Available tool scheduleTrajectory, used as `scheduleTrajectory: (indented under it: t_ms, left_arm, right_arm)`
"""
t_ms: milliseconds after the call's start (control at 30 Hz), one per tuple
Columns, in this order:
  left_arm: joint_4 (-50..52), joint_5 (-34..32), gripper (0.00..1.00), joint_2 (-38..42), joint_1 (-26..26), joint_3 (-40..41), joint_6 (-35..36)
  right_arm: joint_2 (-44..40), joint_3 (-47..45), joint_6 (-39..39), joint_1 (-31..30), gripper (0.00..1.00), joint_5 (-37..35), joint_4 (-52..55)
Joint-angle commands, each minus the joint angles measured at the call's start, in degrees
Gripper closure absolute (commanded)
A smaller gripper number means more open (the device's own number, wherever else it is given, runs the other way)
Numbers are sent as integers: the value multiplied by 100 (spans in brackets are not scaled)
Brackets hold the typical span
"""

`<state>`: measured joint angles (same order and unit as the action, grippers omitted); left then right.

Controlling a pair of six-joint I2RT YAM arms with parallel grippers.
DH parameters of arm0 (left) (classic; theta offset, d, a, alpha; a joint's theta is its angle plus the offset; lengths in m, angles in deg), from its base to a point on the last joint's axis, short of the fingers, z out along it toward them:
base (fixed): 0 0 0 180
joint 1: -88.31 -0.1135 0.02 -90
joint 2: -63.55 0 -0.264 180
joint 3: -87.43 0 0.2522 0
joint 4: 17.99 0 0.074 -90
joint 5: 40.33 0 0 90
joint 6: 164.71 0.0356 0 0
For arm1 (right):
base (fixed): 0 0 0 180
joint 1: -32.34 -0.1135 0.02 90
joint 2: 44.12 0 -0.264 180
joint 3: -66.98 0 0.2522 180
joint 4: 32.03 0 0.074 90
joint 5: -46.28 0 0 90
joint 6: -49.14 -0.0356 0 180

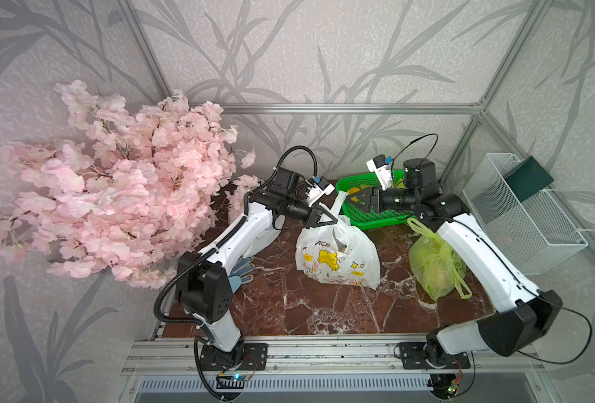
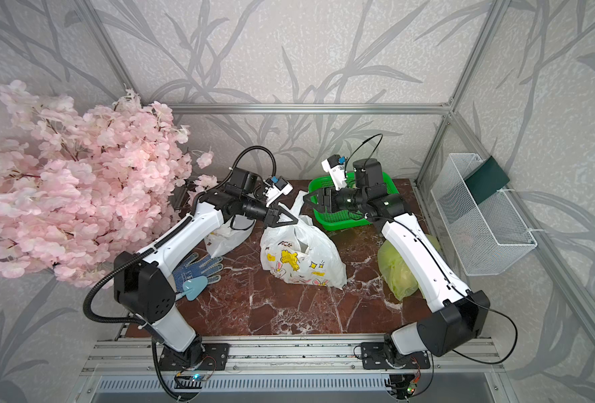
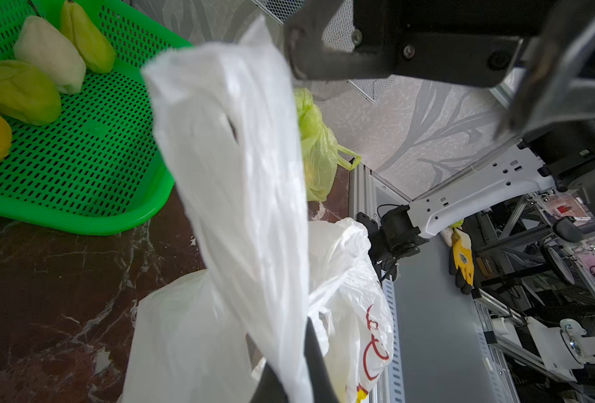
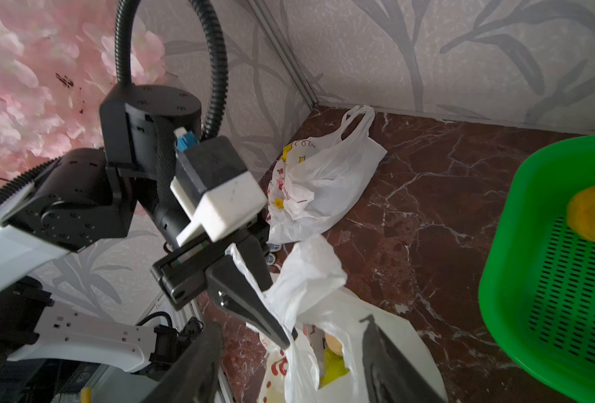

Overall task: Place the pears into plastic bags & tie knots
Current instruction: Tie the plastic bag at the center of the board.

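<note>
Three plastic bags on the marble counter (image 1: 289, 307); white printed bag (image 1: 338, 258) mid-counter; second white bag (image 1: 263, 237) back-left under the left arm; yellow-green bag (image 1: 432, 265) near the right edge beneath the right forearm, bulging, top bunched.

Writing: red letters on the white printed bag, "ACE"; yellow and pink cartoon prints below; no other text readable.

Left tool (image 1: 333, 221) clamped together on that bag's handle (image 3: 233, 139); plastic pulled up taut above the bag's mouth. Right tool (image 2: 310, 201) has its jaws apart, gripping nothing; it sits just beside the raised handle, over the near rim of the green basket (image 1: 373, 218).

Pears (image 3: 50, 52) lie in the basket: one cream, two green, plus a yellow-orange fruit at the edge of the left wrist view. A pale rounded thing (image 4: 334, 343) shows inside the printed bag's mouth; cannot tell if it is a pear.

Edges: basket against the back wall, right of centre; second white bag in the back-left corner; open marble runs from the printed bag to the front rail, and between it and the yellow-green bag. Dotted glove (image 2: 198, 268) and pale blue scoop (image 2: 195, 288) lie at the left edge under the left arm; pink blossom branches (image 1: 114, 181) overhang the left side; white wire basket (image 1: 526, 223) hangs on the right wall, off the counter.
</note>
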<state>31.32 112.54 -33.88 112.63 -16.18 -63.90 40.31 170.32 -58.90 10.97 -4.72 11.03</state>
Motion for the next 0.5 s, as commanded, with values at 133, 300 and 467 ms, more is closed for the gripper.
scheduleTrajectory:
  t_ms: [133,300,467]
  left_arm:
    - [125,86,98,179,34,70,308]
    - [278,99,98,147,36,72,428]
    - [360,28,98,146,26,56,425]
  right_arm:
    - [705,674,-464,-120,38,233,379]
    - [842,763,-758,-149,53,391,-68]
    - [733,669,-680,-157,88,495,-422]
